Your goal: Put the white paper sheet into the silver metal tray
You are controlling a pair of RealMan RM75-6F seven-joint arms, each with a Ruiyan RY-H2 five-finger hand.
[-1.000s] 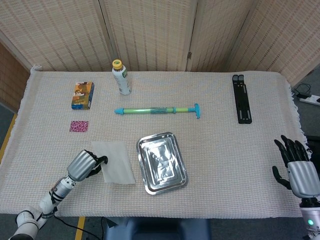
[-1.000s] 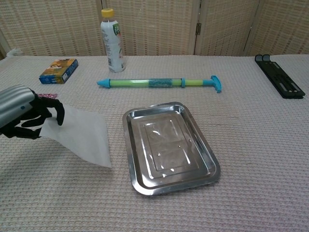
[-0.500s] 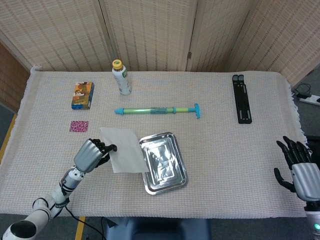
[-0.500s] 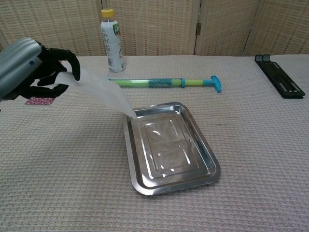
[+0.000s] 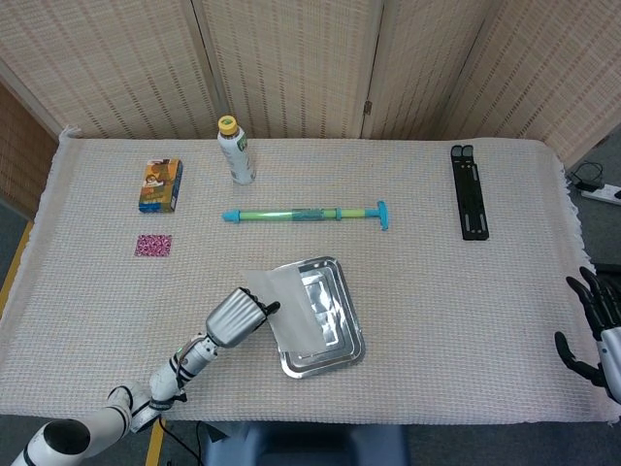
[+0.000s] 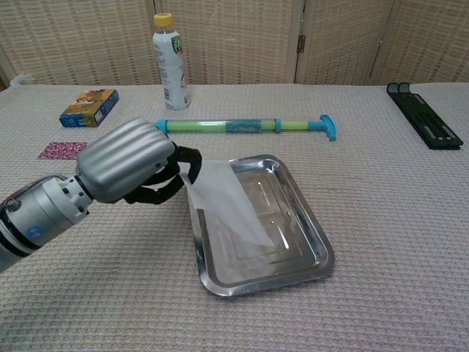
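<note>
My left hand holds one edge of the white paper sheet at the left rim of the silver metal tray. The sheet hangs from the fingers and slopes down over the left half of the tray, its lower corner just above the tray floor. My right hand shows at the right edge of the head view, fingers spread, holding nothing, well clear of the tray.
A green and blue tube lies behind the tray. Further back stand a white bottle and a snack box. A pink patch lies left; a black bar right.
My left hand has carried the sheet rightward from the bare cloth to the tray's left rim. The sheet now drapes into the tray. My right hand has drifted further toward the right edge.
</note>
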